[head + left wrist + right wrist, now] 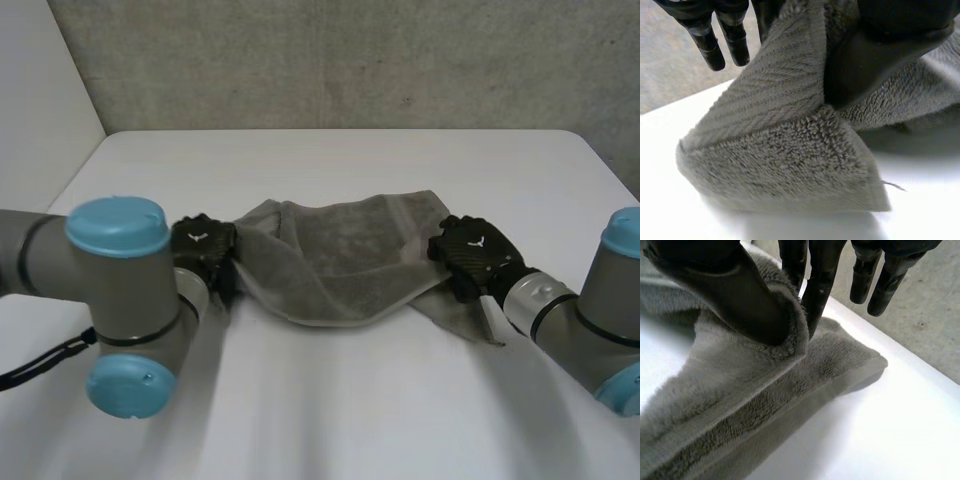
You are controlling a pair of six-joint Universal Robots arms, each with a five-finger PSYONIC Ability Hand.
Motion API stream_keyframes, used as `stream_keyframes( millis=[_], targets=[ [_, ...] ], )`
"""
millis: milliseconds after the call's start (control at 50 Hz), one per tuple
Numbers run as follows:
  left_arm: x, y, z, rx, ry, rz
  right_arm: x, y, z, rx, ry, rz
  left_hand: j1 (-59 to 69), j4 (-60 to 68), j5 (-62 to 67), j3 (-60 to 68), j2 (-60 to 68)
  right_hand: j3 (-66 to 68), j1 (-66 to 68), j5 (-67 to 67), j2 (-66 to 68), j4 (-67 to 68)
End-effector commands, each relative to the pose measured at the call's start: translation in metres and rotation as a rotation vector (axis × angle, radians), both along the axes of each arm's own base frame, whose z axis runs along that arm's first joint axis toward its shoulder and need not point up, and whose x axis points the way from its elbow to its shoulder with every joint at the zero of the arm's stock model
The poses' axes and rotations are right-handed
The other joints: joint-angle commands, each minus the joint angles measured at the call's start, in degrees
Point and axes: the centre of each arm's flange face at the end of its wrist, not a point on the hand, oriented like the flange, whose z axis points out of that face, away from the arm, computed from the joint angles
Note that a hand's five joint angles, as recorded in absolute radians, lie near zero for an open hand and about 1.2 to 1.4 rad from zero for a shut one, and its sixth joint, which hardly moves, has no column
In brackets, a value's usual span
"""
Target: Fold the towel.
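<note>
Grey towel (pixel 340 255) is stretched crosswise. One end is pinched by left hand (pixel 203 247), the other by right hand (pixel 478 250).

White table (pixel 340 420); grey concrete wall (pixel 350 60) behind far edge; pale panel (pixel 40 90) beside it

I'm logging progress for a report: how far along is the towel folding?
Early on. Done: both hands have a grip, the left hand pinching one end of the grey towel, the right hand the other. In hand: the ends are held low and the middle lies between them on the table. Left: no flat fold yet; the cloth is bunched.
</note>
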Motion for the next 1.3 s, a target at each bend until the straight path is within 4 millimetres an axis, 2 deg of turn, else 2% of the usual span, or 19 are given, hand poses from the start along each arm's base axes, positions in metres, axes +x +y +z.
stream_keyframes(
  millis=[20, 380, 460, 560, 640, 660, 700, 720, 740, 760, 780, 800, 820, 880, 960, 1000, 1120, 1160, 1300],
  targets=[
    [0.017, -0.007, 0.022, -0.038, 0.005, -0.01, -0.003, 0.01, 0.027, 0.022, -0.049, 0.007, 4.3, -2.9, 3.8, -2.5, 5.5, -0.4, 5.1, 3.9, 4.8, -3.4],
    [0.042, 0.009, 0.026, 0.079, -0.142, -0.256, -0.03, 0.032, 0.046, 0.177, 0.141, 0.164, 4.3, -2.9, 3.8, -2.5, 5.5, -0.4, 5.1, 3.9, 4.8, -3.4],
    [0.045, -0.002, 0.025, 0.067, -0.169, -0.281, -0.027, 0.018, 0.04, 0.161, 0.181, 0.186, 4.3, -2.9, 3.8, -2.5, 5.5, -0.4, 5.1, 3.9, 4.8, -3.4],
    [0.035, -0.061, 0.036, -0.103, -0.202, -0.273, -0.021, -0.026, 0.062, 0.015, 0.18, 0.172, 4.3, -2.9, 3.8, -2.5, 5.5, -0.4, 5.1, 3.9, 4.8, -3.4],
    [0.029, -0.092, 0.068, -0.279, -0.176, -0.243, 0.016, -0.059, 0.124, -0.297, 0.132, 0.172, 4.3, -2.9, 3.8, -2.5, 5.5, -0.4, 5.1, 3.9, 4.8, -3.4],
    [0.025, -0.102, 0.089, -0.387, -0.153, -0.226, 0.016, -0.059, 0.124, -0.299, 0.132, 0.172, 4.3, -2.9, 3.8, -2.5, 5.5, -0.4, 5.1, 3.9, 4.8, -3.4],
    [0.018, -0.107, 0.11, -0.487, -0.122, -0.222, 0.028, -0.073, 0.182, -0.549, 0.041, 0.088, 4.3, -2.9, 3.8, -2.5, 5.5, -0.4, 5.1, 3.9, 4.8, -3.4],
    [0.014, -0.108, 0.132, -0.586, -0.084, -0.217, 0.028, -0.074, 0.183, -0.55, 0.04, 0.088, 4.3, -2.9, 3.8, -2.5, 5.5, -0.4, 5.1, 3.9, 4.8, -3.4],
    [0.014, -0.108, 0.132, -0.587, -0.083, -0.217, 0.025, -0.077, 0.212, -0.662, -0.029, 0.028, 4.3, -2.9, 3.8, -2.5, 5.5, -0.4, 5.1, 3.9, 4.8, -3.4],
    [0.011, -0.103, 0.159, -0.692, -0.035, -0.208, 0.02, -0.073, 0.244, -0.761, -0.116, -0.014, 4.3, -2.9, 3.8, -2.5, 5.5, -0.4, 5.1, 3.9, 4.8, -3.4],
    [0.013, -0.095, 0.19, -0.793, 0.015, -0.196, 0.02, -0.073, 0.244, -0.762, -0.116, -0.014, 4.3, -2.9, 3.8, -2.5, 5.5, -0.4, 5.1, 3.9, 4.8, -3.4],
    [0.013, -0.095, 0.19, -0.794, 0.016, -0.195, 0.016, -0.061, 0.274, -0.831, -0.201, -0.027, 4.3, -2.9, 3.8, -2.5, 5.5, -0.4, 5.1, 3.9, 4.8, -3.4],
    [0.017, -0.086, 0.217, -0.876, 0.065, -0.185, 0.013, -0.052, 0.286, -0.834, -0.254, -0.004, 4.3, -2.9, 3.8, -2.5, 5.5, -0.4, 5.1, 3.9, 4.8, -3.4],
    [0.025, -0.073, 0.236, -0.91, 0.124, -0.19, 0.011, -0.049, 0.286, -0.793, -0.29, 0.019, 4.3, -2.9, 3.8, -2.5, 5.5, -0.4, 5.1, 3.9, 4.8, -3.4],
    [0.03, -0.073, 0.227, -0.875, 0.123, -0.189, 0.004, -0.052, 0.267, -0.706, -0.276, 0.044, 4.3, -2.9, 3.8, -2.5, 5.5, -0.4, 5.1, 3.9, 4.8, -3.4],
    [0.031, -0.074, 0.217, -0.841, 0.113, -0.199, -0.003, -0.049, 0.236, -0.586, -0.224, 0.06, 4.3, -2.9, 3.8, -2.5, 5.5, -0.4, 5.1, 3.9, 4.8, -3.4],
    [0.032, -0.066, 0.151, -0.621, 0.057, -0.303, -0.012, -0.043, 0.196, -0.499, -0.132, 0.058, 4.3, -2.9, 3.8, -2.5, 5.5, -0.4, 5.1, 3.9, 4.8, -3.4],
    [0.041, -0.063, 0.109, -0.504, 0.003, -0.325, -0.019, -0.039, 0.159, -0.431, -0.048, 0.046, 4.3, -2.9, 3.8, -2.5, 5.5, -0.4, 5.1, 3.9, 4.8, -3.4],
    [0.046, -0.037, 0.039, -0.334, -0.125, -0.372, -0.024, -0.019, 0.099, -0.303, 0.072, 0.069, 4.3, -2.9, 3.8, -2.5, 5.5, -0.4, 5.1, 3.9, 4.8, -3.4]
  ],
)
